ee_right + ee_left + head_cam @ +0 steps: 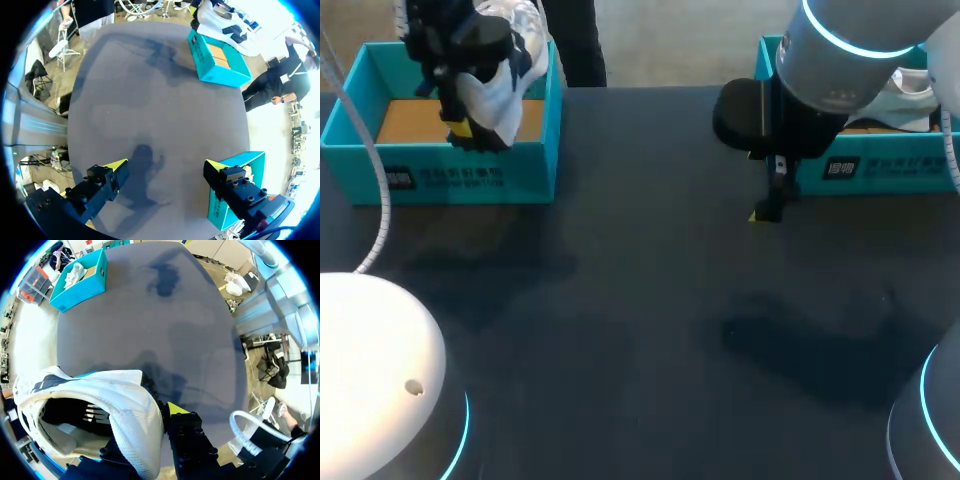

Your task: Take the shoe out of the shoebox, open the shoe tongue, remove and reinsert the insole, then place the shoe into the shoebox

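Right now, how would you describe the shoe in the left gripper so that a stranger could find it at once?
On the dark table, look to the teal shoebox at the far left. Above it hangs a white shoe with dark markings, held by the left gripper. The second white shoe lies inside the right shoebox; only this one is lifted.

The shoe (pixel 510 70) is white with dark navy patches. The left shoebox (pixel 450 178), at the table's (pixel 640 330) far left corner, is teal with a brown floor and a black, white-printed label; the right shoebox (pixel 890 170) is the same teal. The table is dark grey; the left gripper (pixel 463 130) and right gripper (pixel 165 165) are black, tipped yellow
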